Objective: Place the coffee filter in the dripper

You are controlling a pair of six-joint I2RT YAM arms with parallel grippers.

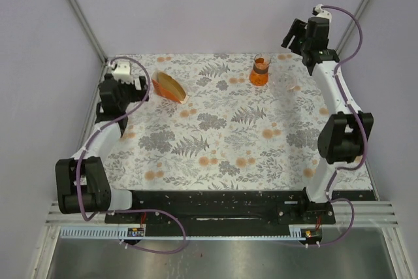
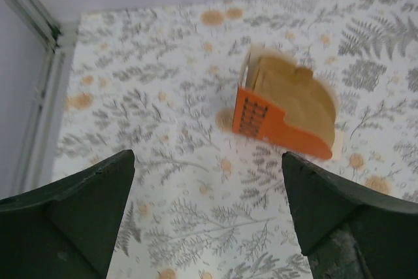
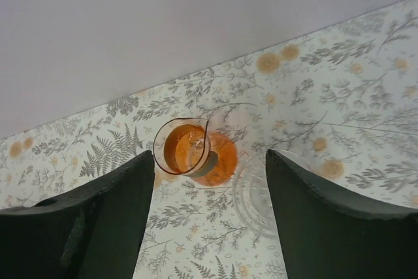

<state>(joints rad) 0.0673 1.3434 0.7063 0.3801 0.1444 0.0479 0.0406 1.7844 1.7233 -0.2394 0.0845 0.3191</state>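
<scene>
Presently the coffee filter (image 2: 294,93) lies among the tan papers stacked in the orange holder (image 2: 258,121), at about 10 o'clock on the worktop (image 1: 228,142) in the top view. No sheet is out of the holder. The dripper (image 3: 194,151) stands upright at about 1 o'clock, well apart from the holder, and no paper shows in its clear cone. A clear round piece (image 3: 255,194) lies just beside it, at its 4 o'clock in the right wrist view; what it is cannot be told.

Step in hand, as judged: fetching a single filter, so the task is at its start. To do it well, the near arm should come down on the exposed upper edge of the stack and pinch only the outermost paper. It should then draw that paper out along the holder's slope, so that the light holder neither tips nor slides. Thin paper may come away in twos.

The left claw (image 2: 208,158) hovers short of the holder, at its 6 o'clock in the wrist view, jaws spread wide, holding and touching nothing. The right claw (image 3: 209,155) hangs high up and off to the right of the dripper, jaws parted, also empty and clear of contact.
</scene>
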